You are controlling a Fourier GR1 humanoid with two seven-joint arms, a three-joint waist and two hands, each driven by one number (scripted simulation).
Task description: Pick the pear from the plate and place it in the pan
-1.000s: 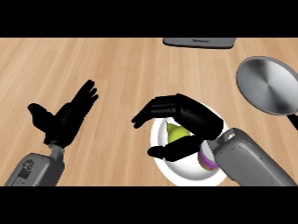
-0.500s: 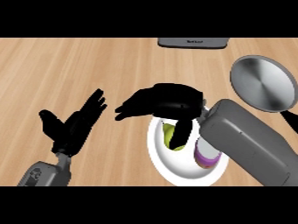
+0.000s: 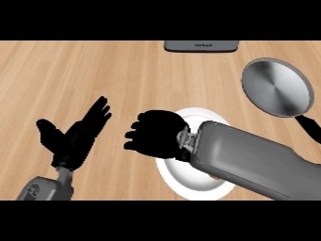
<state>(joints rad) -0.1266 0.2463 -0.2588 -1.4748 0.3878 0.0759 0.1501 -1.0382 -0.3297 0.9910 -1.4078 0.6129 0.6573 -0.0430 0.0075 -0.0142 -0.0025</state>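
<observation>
My right hand hangs over the left part of the white plate, its back towards me and its fingers curled downward. The pear does not show; the hand and wrist cover the spot on the plate where it lay. The grey forearm crosses the middle of the plate, so only the plate's upper rim and lower half show. The round grey pan lies at the upper right with its black handle pointing down-right, well apart from the hand. At the left, my left hand rests open with its fingers up.
A dark grey flat object lies at the counter's far edge, top centre. Bare wooden counter stretches across the upper left and between the plate and the pan.
My right hand has moved down and to the left over the plate, and its fingers have curled in. The pear, seen earlier on the plate, is now hidden. The left hand stays open.
</observation>
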